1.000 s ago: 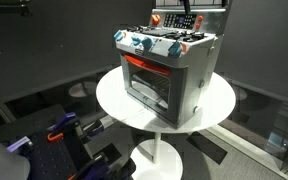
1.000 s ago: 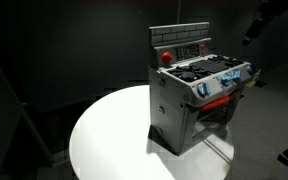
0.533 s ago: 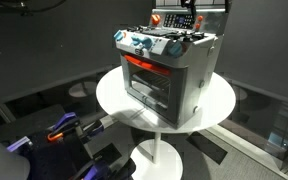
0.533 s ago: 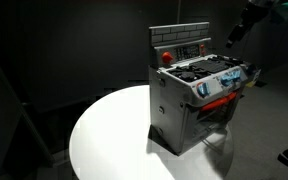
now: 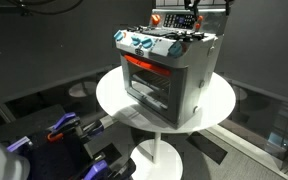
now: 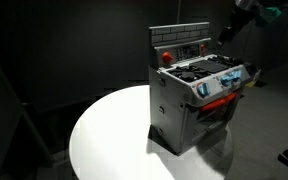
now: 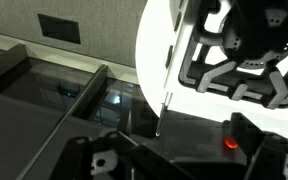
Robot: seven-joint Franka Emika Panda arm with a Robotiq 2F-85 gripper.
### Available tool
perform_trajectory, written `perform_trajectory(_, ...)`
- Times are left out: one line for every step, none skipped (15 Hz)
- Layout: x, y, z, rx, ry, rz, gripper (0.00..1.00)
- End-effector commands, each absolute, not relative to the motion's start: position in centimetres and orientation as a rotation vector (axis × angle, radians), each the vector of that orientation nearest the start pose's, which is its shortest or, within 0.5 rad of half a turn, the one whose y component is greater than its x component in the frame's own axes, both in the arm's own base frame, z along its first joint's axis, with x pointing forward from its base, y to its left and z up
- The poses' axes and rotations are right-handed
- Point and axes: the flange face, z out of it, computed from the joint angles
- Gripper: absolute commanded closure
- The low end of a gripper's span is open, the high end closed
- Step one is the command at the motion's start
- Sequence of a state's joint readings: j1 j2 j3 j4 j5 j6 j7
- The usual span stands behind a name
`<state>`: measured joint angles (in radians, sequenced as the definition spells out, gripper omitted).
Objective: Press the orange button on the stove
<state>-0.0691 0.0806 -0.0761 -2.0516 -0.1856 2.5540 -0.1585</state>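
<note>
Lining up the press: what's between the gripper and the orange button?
Nothing loose: in an exterior view, only air and the stove's back panel lie between the gripper and the orange button.

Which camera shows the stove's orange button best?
An exterior view: the orange button shows plainly on the stove. In an exterior view the button is a tiny spot; the wrist view gives only a reddish glow.

One stove [image 5: 164, 75], one table [image 5: 112, 96].

Gripper [image 6: 227, 30]: is drifting in from the frame's edge — nearing the stove [image 6: 199, 100].
Arm [image 6: 252, 8]: is reaching further across the top corner — closing on the back panel [image 6: 179, 42].
</note>
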Motion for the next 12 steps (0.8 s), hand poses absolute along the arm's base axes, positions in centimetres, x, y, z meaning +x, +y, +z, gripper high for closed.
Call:
perform_trajectory(61.2,-8.0,44.8,-3.251,-0.209,-0.682,0.00)
perform_trajectory(61.5,-7.9,44.8,-3.249,-0.210,-0.680,0.00)
perform_trajectory(61.7,-7.8,44.7,-3.248,-0.212,-0.681,0.00)
perform_trajectory(61.9,-7.7,44.7,-3.246,-0.213,-0.681,0.00)
perform_trajectory(62.1,-7.6,44.7,-3.242,-0.213,-0.681,0.00)
perform_trajectory(62.3,-7.5,44.6,-3.239,-0.211,-0.682,0.00)
perform_trajectory(62.4,-7.3,44.6,-3.233,-0.209,-0.681,0.00)
perform_trajectory(62.6,-7.2,44.7,-3.229,-0.208,-0.686,0.00)
perform_trajectory(62.7,-7.2,44.6,-3.227,-0.207,-0.689,0.00)
perform_trajectory(62.9,-7.1,44.7,-3.226,-0.208,-0.692,0.00)
perform_trajectory(63.0,-7.1,44.7,-3.225,-0.208,-0.695,0.00)
perform_trajectory(63.2,-7.1,44.7,-3.225,-0.208,-0.698,0.00)
